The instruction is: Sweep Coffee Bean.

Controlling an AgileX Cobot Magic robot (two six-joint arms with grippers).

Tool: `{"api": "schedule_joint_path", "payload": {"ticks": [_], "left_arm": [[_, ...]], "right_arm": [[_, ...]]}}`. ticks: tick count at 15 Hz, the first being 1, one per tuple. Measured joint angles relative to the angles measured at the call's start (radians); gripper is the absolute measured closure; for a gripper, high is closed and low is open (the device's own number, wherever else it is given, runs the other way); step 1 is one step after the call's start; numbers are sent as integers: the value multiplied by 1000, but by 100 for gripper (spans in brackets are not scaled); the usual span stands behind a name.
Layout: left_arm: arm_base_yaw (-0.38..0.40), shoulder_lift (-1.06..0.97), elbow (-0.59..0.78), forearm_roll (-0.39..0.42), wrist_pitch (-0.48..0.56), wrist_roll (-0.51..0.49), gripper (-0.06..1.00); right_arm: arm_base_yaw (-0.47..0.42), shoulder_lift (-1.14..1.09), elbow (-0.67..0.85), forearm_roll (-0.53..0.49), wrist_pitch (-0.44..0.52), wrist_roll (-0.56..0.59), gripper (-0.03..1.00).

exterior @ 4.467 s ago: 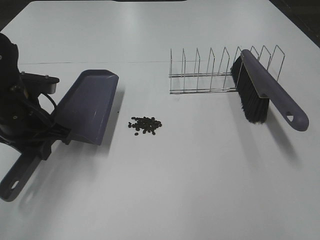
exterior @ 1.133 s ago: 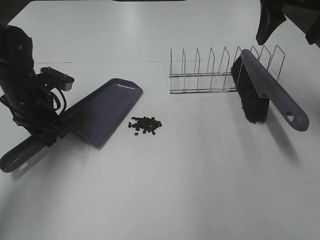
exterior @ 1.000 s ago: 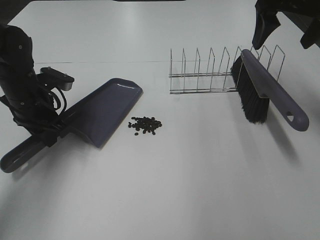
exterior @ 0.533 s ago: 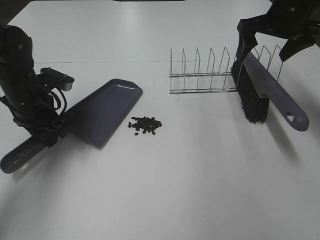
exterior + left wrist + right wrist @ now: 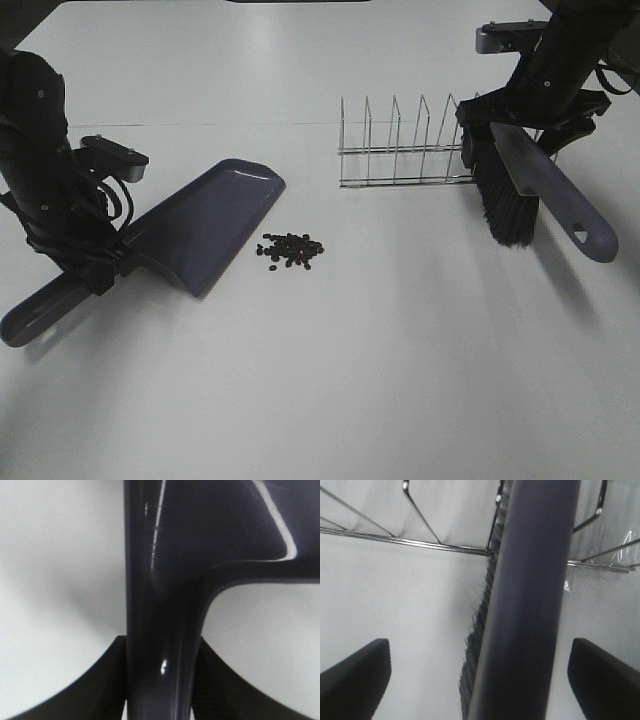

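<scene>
Fingers point(image 5: 110, 685) of the left gripper point(image 5: 162, 680) are clamping the dustpan point(image 5: 205, 225) by its handle; the coffee bean point(image 5: 291, 250) cluster is lying on the table point(image 5: 350, 380) just beside the pan's lip; the right gripper point(image 5: 522, 125) is hanging over the brush point(image 5: 545, 185), fingers point(image 5: 355, 672) spread wide, straddling its back without touching; the brush is leaning in the wire rack point(image 5: 400, 182), well apart from the beans

Three eyes on one table

One camera hangs high, looking down over the whole table point(image 5: 400, 380). My left wrist camera sits tight against the dustpan point(image 5: 160, 580) handle. My right looks closely down the brush point(image 5: 530, 590) back and wire rack point(image 5: 420, 543). The high view also shows all three.
</scene>
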Motion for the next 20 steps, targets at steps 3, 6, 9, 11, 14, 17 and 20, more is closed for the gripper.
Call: {"api": "schedule_joint_path", "payload": {"ticks": [3, 6, 9, 11, 14, 17, 20], "left_arm": [[0, 0, 0, 0, 0, 0, 63], [0, 0, 0, 0, 0, 0, 63], [0, 0, 0, 0, 0, 0, 63], [0, 0, 0, 0, 1, 0, 63], [0, 0, 0, 0, 1, 0, 63], [0, 0, 0, 0, 1, 0, 63], [0, 0, 0, 0, 1, 0, 63]], "right_arm": [[0, 10, 0, -2, 1, 0, 18], [0, 10, 0, -17, 18, 0, 51], [-3, 10, 0, -39, 59, 40, 62], [-3, 10, 0, -39, 68, 53, 62], [-3, 10, 0, -38, 88, 53, 62], [-3, 1, 0, -38, 114, 54, 62], [-3, -87, 0, -37, 133, 56, 62]]}}
